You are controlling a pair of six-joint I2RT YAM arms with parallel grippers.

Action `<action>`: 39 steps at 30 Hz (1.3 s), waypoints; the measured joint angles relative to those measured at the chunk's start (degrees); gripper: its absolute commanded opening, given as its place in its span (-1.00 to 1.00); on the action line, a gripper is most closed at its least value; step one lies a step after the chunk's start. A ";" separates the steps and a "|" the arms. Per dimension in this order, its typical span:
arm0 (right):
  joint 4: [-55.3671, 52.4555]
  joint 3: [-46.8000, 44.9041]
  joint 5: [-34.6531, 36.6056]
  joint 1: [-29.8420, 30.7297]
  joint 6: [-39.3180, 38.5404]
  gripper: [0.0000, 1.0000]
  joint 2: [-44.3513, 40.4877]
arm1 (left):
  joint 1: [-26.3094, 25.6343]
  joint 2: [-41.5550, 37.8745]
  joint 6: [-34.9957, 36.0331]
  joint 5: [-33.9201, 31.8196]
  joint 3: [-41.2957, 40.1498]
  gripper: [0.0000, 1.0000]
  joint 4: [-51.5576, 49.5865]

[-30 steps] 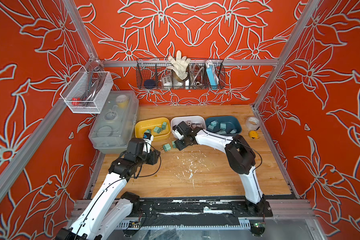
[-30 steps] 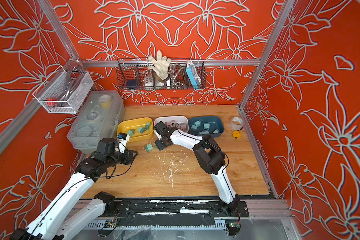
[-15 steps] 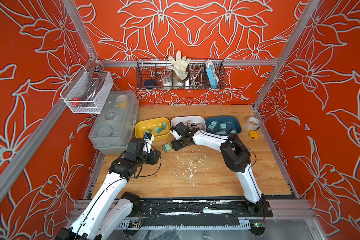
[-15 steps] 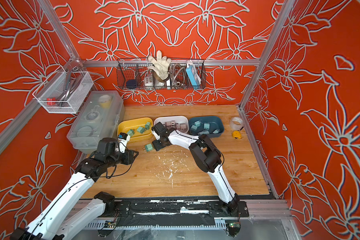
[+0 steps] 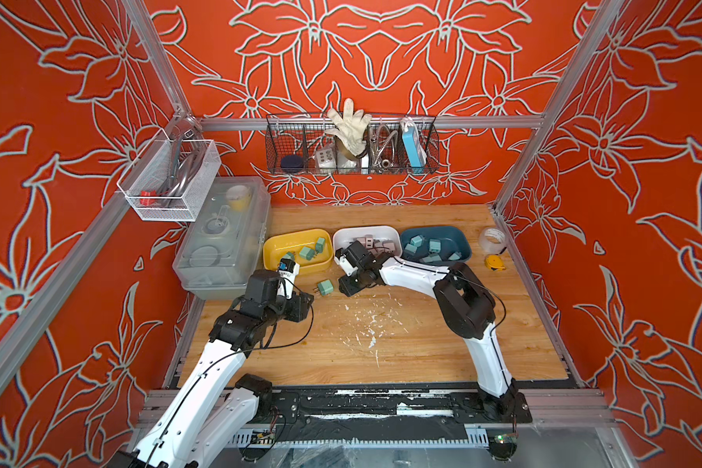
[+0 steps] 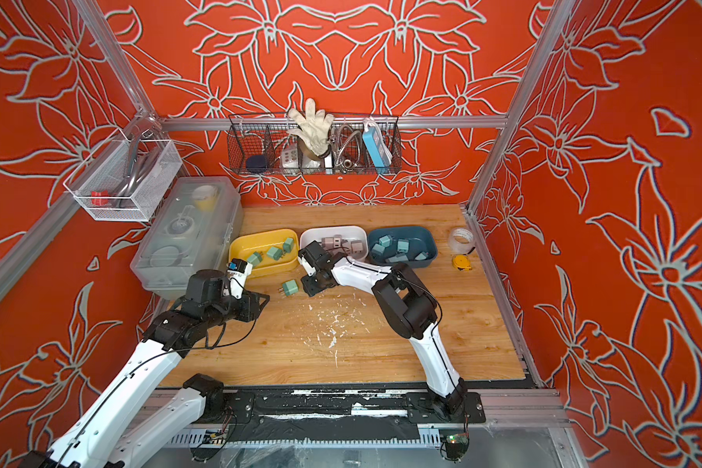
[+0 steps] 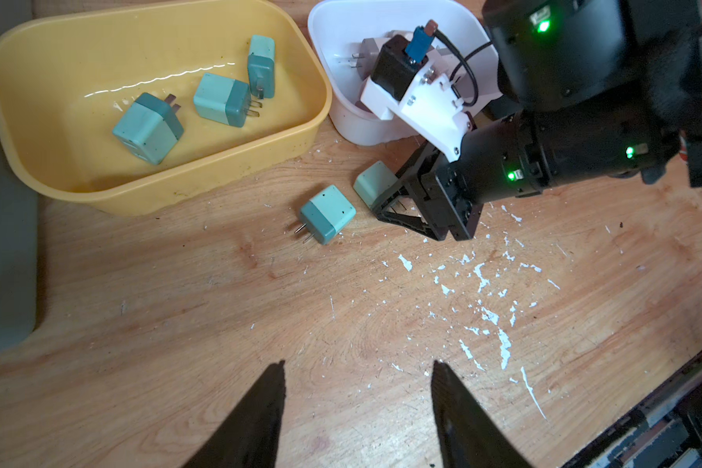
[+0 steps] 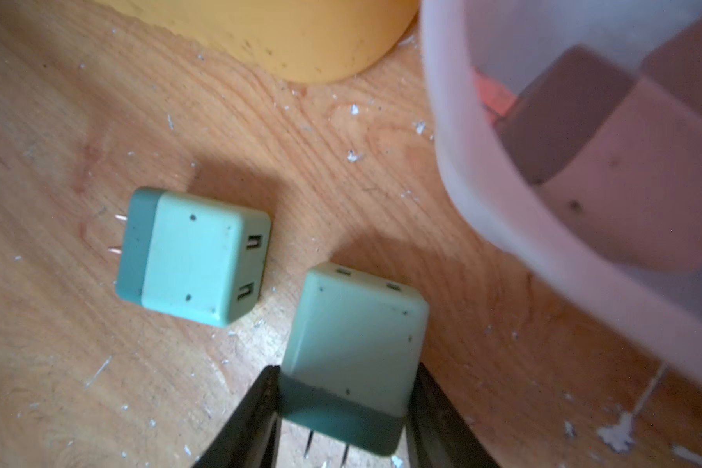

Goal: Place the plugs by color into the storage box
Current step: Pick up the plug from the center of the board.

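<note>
Bright even light, soft shadows, foreground blur

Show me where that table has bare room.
Biggest free patch: the table in front, up to the black rail. Also bare: the strip behind the bins along the back wall, and the right side nearer than the tape measure. Crowded: before the yellow bin and white bin, where a loose plug lies beside the right gripper gripping another plug.

right hand (image 8: pixel 346 366) | jaws closed in | now clamps mint plug (image 8: pixel 357 324)
</note>
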 measured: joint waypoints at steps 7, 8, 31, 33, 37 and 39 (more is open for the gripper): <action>0.37 -2.67 -1.55 0.00 0.00 -0.41 -3.89 | 0.00 -0.83 -0.22 -0.04 0.00 0.17 0.00; 0.31 -2.91 -1.77 0.02 0.00 -0.41 -4.72 | 0.00 -0.98 -0.26 -0.07 0.00 0.17 0.00; -5.95 17.33 -3.41 0.02 -3.98 -0.39 0.48 | -7.65 -7.28 -3.21 -4.28 -1.01 0.21 -2.49; -5.92 19.74 -3.43 0.02 -3.93 -0.39 2.67 | -7.82 -7.87 -2.82 -4.87 -1.29 0.21 -2.56; -5.81 25.94 -3.41 0.02 -3.82 -0.39 7.41 | -7.87 -8.81 -2.45 -5.62 -1.29 0.21 -2.56; -5.70 29.38 -3.43 0.02 -3.58 -0.37 9.92 | -7.89 -9.33 -2.29 -5.64 -1.29 0.22 -2.58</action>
